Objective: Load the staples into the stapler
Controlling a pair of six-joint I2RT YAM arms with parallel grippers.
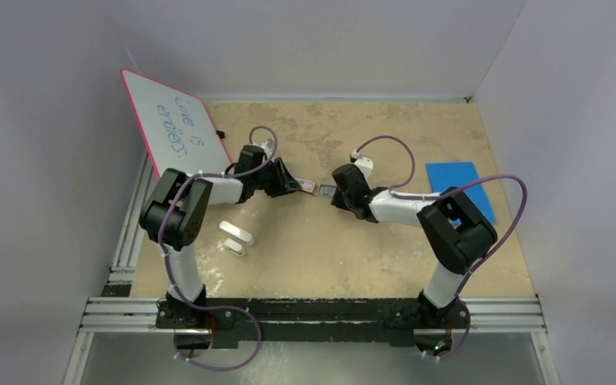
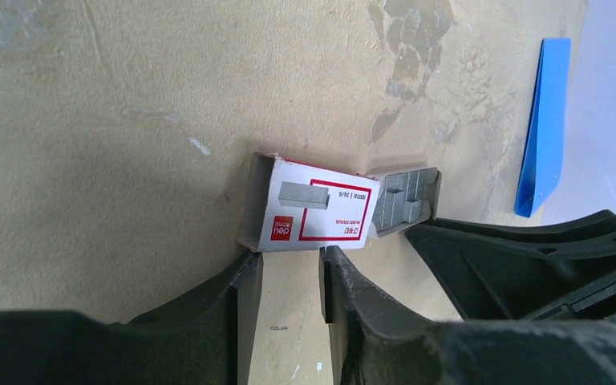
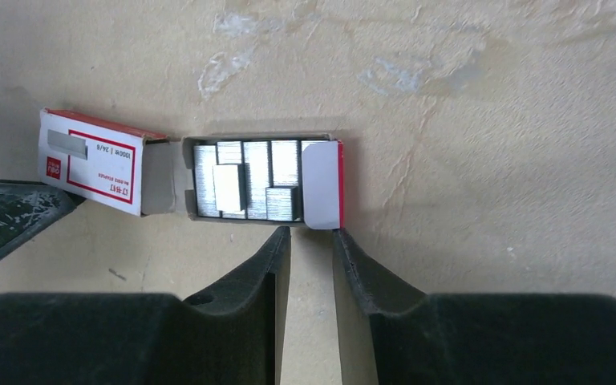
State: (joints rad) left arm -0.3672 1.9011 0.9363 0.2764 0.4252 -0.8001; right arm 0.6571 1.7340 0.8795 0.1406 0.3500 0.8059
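The staples (image 3: 285,164) are silver ribbed strips packed in a small open card tray (image 3: 168,172), pulled out of its red-and-white sleeve (image 3: 88,160) at mid-table. My right gripper (image 3: 311,234) is open by a narrow gap, its tips at the tray's white end flap (image 3: 321,180), with bare table between them. From the other side my left gripper (image 2: 289,261) stands open, its fingertips against the sleeve (image 2: 317,210), gripping nothing. The tray (image 2: 405,200) shows beyond it. The stapler appears as two white bars (image 1: 237,233) lying near the left arm.
A whiteboard (image 1: 175,132) with handwriting leans at the back left. A blue sheet (image 1: 459,186) lies at the right. One loose staple (image 2: 279,327) lies on the tabletop between my left fingers. Grey walls close in three sides.
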